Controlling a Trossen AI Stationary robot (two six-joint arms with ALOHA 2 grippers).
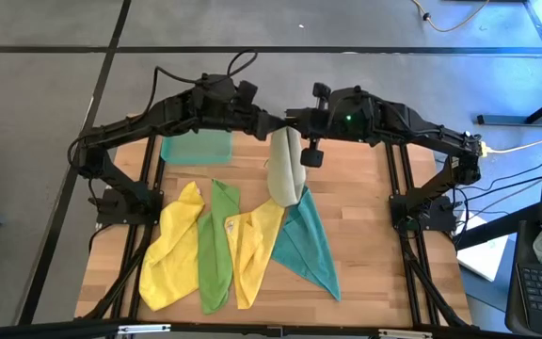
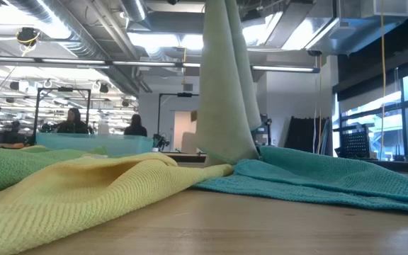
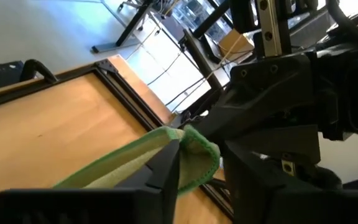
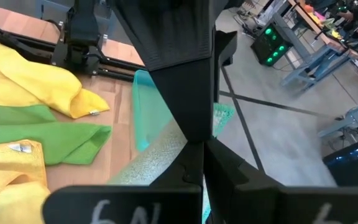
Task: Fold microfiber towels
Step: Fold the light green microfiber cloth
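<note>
From above, the left gripper (image 1: 273, 126) and right gripper (image 1: 297, 128) meet over the table's far middle, the left closing on and the right pinching the top of the pale olive towel (image 1: 286, 169), which hangs below them onto the teal towel (image 1: 306, 238). Level with the table, that olive cloth drapes down between a yellow towel (image 2: 83, 190) and the teal one. The left wrist shows fingers still open around its folded edge (image 3: 191, 152). The right wrist's jaws are fully closed, the teal tray (image 4: 149, 109) beyond.
</note>
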